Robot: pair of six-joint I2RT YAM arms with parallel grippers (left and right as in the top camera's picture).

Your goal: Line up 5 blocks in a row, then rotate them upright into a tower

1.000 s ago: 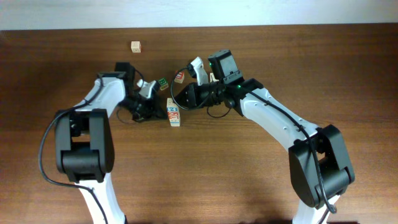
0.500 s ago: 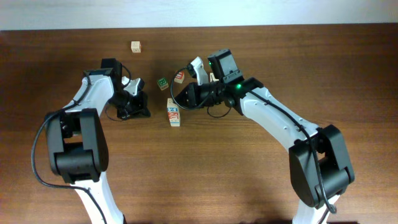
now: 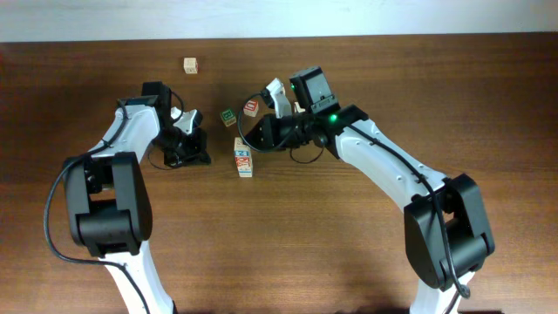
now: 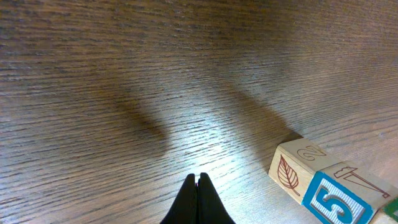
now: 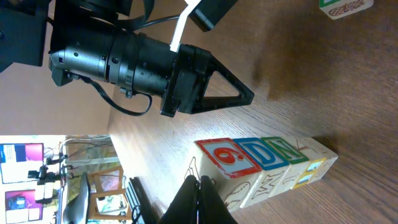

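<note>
1. The upright stack of pale wooden alphabet cubes (image 5: 267, 165) stood just ahead of the right gripper (image 5: 199, 190) and slightly to one side. Its top cube with a red 6 (image 5: 227, 155) was nearest the tips, and whether it was touched could not be told.
2. The right jaws were pressed together, with nothing held.
3. The left gripper (image 4: 199, 190) was likewise closed on nothing. The same stack was seen ahead of its jaws and off to the side, apart from them.
4. The right gripper was all but still beside the top cube, with no turn yet under way.
5. The next move was judged to call for a nudge on one corner, or for the jaws to be parted and set astride the cube.
6. Beyond the right jaws, a loose cube with green print (image 3: 227, 116) and a cube with red print (image 3: 251, 107) lay apart on the brown wooden table (image 4: 124, 74). A lone pale cube (image 3: 190, 65) lay far off.
7. The abutting neighbours in the stack could be dragged round with the top cube, and the left gripper lay across its path.
</note>
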